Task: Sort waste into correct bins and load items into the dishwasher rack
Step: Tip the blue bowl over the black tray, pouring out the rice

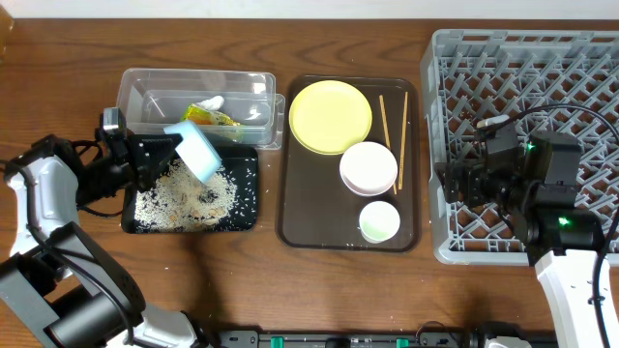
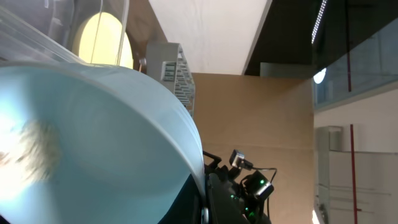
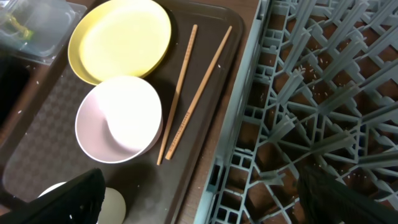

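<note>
rice grains [image 1: 189, 193] lie scattered across the glossy black tray [image 1: 135, 224] on the left of the table. above them your left gripper [image 1: 172, 145] holds the light blue bowl [image 1: 198, 153], tipped steeply with its mouth towards the tray. the gripper is closed on the bowl's rim. from the left wrist camera the bowl's pale inside fills most of the view, with a blurred whitish smear on its wall, and the fingers cannot be made out there.

just behind the black tray stands the clear tub [image 1: 135, 92], with the green-and-orange wrapper [image 1: 215, 118] and the white scrap [image 1: 214, 102] inside it.

in the middle sits the dark brown serving tray [image 1: 309, 208]. it carries the yellow plate [image 1: 330, 116] at the far end, the white bowl [image 1: 368, 167] just beside the plate's near edge, and the small white cup [image 1: 379, 221] at the near end. the two chopsticks [image 1: 382, 126] lie lengthwise along the tray's right side, with one running in against the white bowl.

the grey dishwasher rack [image 1: 580, 68] stands at the right. your right gripper [image 1: 455, 184] hangs over the rack's left edge, jaws spread wide and holding nothing. its wrist camera looks down on the rack's lattice, which shows a few pale flecks.
</note>
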### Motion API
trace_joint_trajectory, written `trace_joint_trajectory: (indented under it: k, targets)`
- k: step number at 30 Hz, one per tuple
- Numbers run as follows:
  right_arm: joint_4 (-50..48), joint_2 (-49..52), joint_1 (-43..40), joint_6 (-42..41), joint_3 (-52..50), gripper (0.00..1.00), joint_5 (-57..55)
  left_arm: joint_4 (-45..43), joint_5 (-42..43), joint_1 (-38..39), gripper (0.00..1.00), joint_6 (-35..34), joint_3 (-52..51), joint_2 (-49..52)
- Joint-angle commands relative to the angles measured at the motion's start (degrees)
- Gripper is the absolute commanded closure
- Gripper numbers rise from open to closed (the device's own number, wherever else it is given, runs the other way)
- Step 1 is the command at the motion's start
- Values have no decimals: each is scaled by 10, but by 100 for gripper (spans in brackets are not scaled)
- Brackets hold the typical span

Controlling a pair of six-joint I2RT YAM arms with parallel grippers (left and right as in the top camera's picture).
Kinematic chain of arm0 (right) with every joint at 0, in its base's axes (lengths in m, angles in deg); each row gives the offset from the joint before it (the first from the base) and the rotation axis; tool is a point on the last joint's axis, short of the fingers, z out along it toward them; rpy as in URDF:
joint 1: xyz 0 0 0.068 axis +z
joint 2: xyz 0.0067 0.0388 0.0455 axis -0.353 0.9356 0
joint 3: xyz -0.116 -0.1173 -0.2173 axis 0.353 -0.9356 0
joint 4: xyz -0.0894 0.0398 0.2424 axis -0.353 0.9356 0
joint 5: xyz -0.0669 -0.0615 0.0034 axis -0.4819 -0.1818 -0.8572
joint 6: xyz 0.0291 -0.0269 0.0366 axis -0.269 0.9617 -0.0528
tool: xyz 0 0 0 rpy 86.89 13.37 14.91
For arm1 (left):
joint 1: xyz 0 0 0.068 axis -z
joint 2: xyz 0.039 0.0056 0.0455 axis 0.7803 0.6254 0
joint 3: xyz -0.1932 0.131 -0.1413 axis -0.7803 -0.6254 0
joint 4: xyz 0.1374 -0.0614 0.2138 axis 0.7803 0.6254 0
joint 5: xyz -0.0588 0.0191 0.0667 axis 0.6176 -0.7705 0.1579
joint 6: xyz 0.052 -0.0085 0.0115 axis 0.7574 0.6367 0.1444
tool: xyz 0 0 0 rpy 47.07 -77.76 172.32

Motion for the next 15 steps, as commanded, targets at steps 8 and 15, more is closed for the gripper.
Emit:
trace_joint_trajectory:
  k: [8, 15]
  targets:
    - [1, 0, 11, -2, 10, 4, 6, 14, -19, -9, 94, -24, -3, 7]
    - [1, 0, 11, -2, 10, 4, 6, 10, -20, -5, 94, -36, -3, 8]
